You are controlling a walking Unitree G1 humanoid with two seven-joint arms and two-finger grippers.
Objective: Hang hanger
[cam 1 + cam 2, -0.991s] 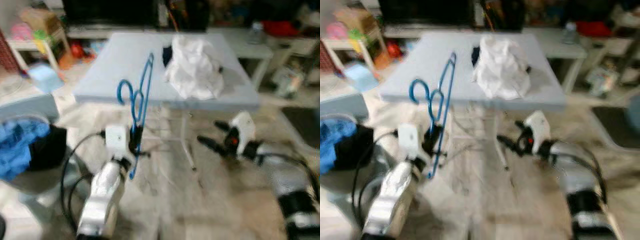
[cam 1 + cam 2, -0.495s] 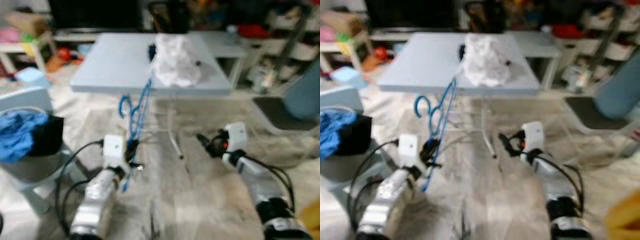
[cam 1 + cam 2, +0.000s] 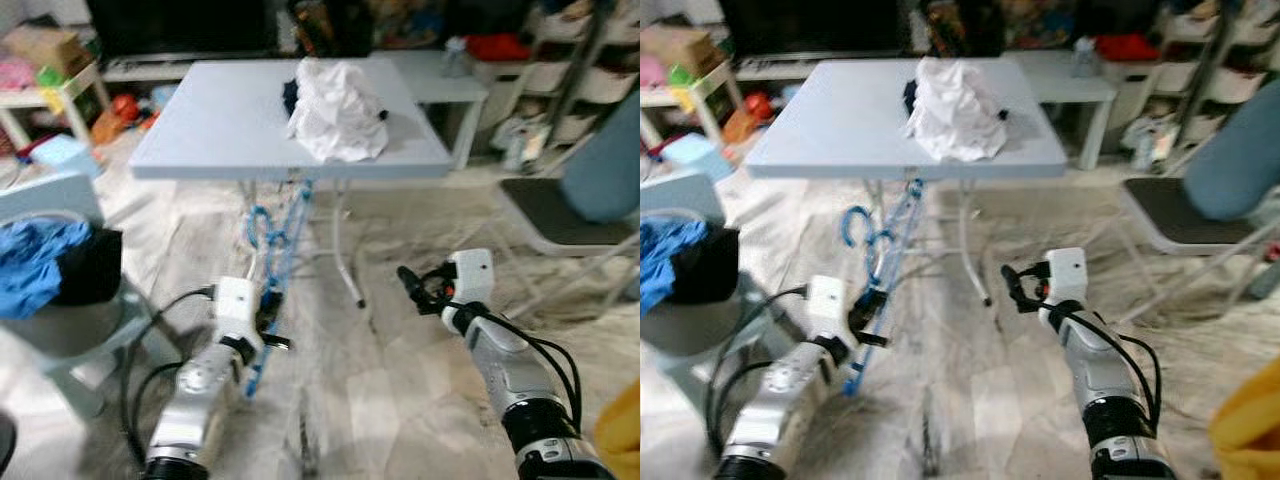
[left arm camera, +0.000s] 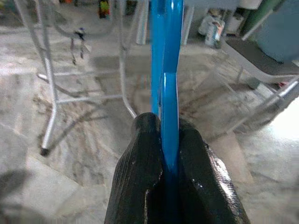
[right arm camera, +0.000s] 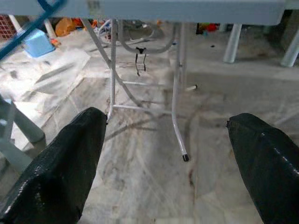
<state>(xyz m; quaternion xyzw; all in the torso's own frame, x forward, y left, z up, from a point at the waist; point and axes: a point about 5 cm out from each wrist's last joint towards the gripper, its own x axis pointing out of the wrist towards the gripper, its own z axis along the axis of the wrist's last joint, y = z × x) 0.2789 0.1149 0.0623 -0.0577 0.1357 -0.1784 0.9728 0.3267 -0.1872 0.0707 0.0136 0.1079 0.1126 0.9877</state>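
The blue hanger (image 4: 164, 84) is running out past the frame's edge in the left wrist view, so its hook is not showing there, and its middle is disappearing between the left tool's (image 4: 169, 154) closed fingers. A white cloth heap (image 3: 335, 95) at the counter's (image 3: 210, 130) near edge is partly covering something dark (image 3: 288, 96), too hidden to identify. Shelves (image 3: 560, 60) behind are looking blurred.

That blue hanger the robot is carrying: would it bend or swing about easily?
The blue hanger looks thin and light, probably plastic, so likely somewhat springy. The left gripper pinches it near the middle, so the long top may sway.
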